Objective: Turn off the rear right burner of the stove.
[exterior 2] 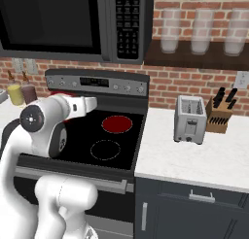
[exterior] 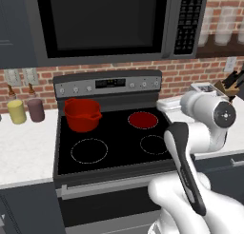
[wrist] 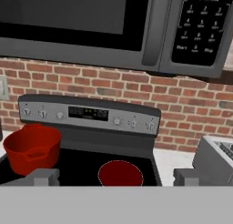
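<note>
A: Where is the rear right burner (exterior: 143,119) on the stove (exterior: 114,157)?

B: At the back right of the black glass top, a solid red glowing disc, just below the steel back panel (exterior: 107,85) with its knobs and display. The red pot (exterior: 82,114) sits on the rear left ring, apart from it.

A: And the two front rings?

B: Both are thin pale dotted circles, the left one larger.

A: How do the fingers (wrist: 116,177) stand?

B: Spread wide apart, one grey tip at each lower side of the hand view, holding nothing. They are raised above the front of the cooktop, facing the back panel, with the glowing disc low between them.

A: What lies on the desk (exterior 2: 214,155) to the right?

B: A toaster (exterior 2: 189,119) and a knife block (exterior 2: 220,111), well apart from the burner; a microwave (exterior: 109,24) hangs above the stove
</note>
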Controlling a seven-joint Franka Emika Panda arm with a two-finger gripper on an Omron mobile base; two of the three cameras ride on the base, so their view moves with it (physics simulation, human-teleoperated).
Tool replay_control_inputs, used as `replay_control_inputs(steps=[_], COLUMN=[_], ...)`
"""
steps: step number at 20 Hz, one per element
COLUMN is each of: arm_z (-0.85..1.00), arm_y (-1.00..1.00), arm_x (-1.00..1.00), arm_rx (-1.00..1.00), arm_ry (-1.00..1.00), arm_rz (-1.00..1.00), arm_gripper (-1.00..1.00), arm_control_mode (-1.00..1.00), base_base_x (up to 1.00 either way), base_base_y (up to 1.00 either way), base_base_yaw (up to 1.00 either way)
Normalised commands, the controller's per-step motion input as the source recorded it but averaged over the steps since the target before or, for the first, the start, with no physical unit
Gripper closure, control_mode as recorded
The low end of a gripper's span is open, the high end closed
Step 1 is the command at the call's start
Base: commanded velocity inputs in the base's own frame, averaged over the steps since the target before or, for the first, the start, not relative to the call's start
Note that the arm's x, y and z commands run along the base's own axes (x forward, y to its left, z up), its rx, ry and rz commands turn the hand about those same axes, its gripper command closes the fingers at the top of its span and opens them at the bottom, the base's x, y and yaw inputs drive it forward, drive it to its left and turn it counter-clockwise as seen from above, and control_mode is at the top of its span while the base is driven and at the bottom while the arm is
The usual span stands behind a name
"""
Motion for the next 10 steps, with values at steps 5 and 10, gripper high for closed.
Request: replay_control_inputs(steps=[5, 10], arm_z=[-0.26, -0.15], arm_y=[-0.01, -0.14], arm_x=[0.41, 0.45], arm_rx=[0.0, 0.0], arm_ry=[-0.04, -0.06], arm_rz=[0.0, 0.0], arm_gripper=[-1.0, -1.0], arm_control_mode=[-1.0, -1.0], base_base_x=[0.0, 0.0], base_base_y=[0.0, 0.0], base_base_yaw=[0.0, 0.0])
